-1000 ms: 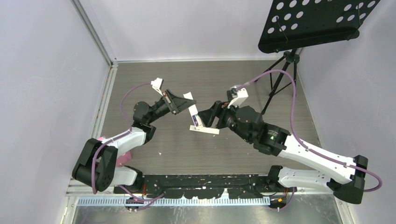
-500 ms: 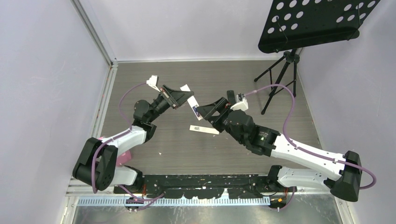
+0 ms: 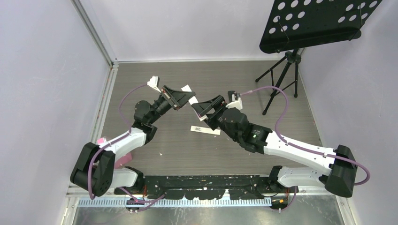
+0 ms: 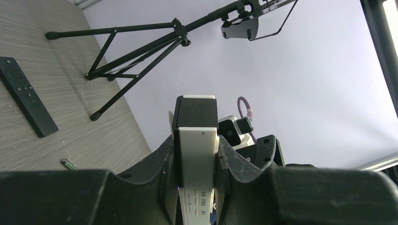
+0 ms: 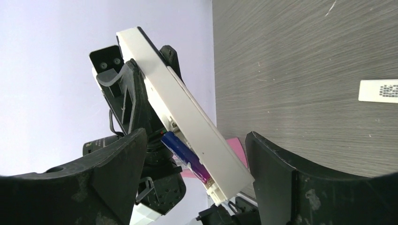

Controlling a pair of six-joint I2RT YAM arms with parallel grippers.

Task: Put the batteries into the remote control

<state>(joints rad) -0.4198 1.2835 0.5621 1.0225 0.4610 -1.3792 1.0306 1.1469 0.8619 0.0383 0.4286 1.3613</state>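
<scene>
My left gripper (image 3: 180, 99) is shut on a white remote (image 3: 187, 88) and holds it tilted above the table. In the left wrist view the remote (image 4: 197, 154) stands between the fingers, with my left gripper (image 4: 196, 145) closed on its sides. My right gripper (image 3: 202, 108) is open at the remote's free end. In the right wrist view its jaws stand wide on either side of the remote (image 5: 187, 117) around my right gripper (image 5: 197, 140). A purple-blue battery (image 5: 185, 157) lies in the open compartment. A small green battery (image 4: 69, 163) lies on the table.
A white battery cover with a printed label (image 3: 205, 130) lies on the table below the grippers and also shows in the right wrist view (image 5: 378, 90). A black remote (image 4: 28, 96) lies on the table. A black music stand (image 3: 319, 23) on a tripod (image 3: 281, 79) stands at the back right.
My right gripper has moved a little and turned beside the remote's free end. My left gripper lifted the remote slightly and turned it a little.
</scene>
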